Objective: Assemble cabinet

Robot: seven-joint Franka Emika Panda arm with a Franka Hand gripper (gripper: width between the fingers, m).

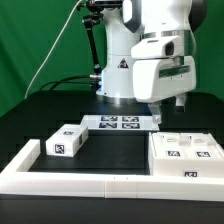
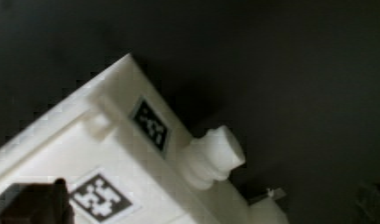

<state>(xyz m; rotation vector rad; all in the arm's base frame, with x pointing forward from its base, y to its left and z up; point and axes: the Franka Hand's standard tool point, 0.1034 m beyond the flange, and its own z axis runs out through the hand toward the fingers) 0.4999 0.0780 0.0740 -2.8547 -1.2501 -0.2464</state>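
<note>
Hovering over the cabinet, the gripper was spread wide with nothing pinched!

Up on the exterior view's right, the gripper [image 1: 168, 108] hung just above the back edge of the cabinet [image 1: 185, 155], which sat on the black tabletop [image 1: 40, 115] tucked against the corner of the white border frame [image 1: 90, 182]. A loose tagged block [image 1: 67, 143] lay well apart at the exterior view's left, and the marker board [image 1: 118, 122] sat farther back between them. From the wrist, a tagged white face ran slantwise, a stubby knob [image 2: 219, 150] poked out, and one dark finger [image 2: 36, 200] stood off beside it.
</note>
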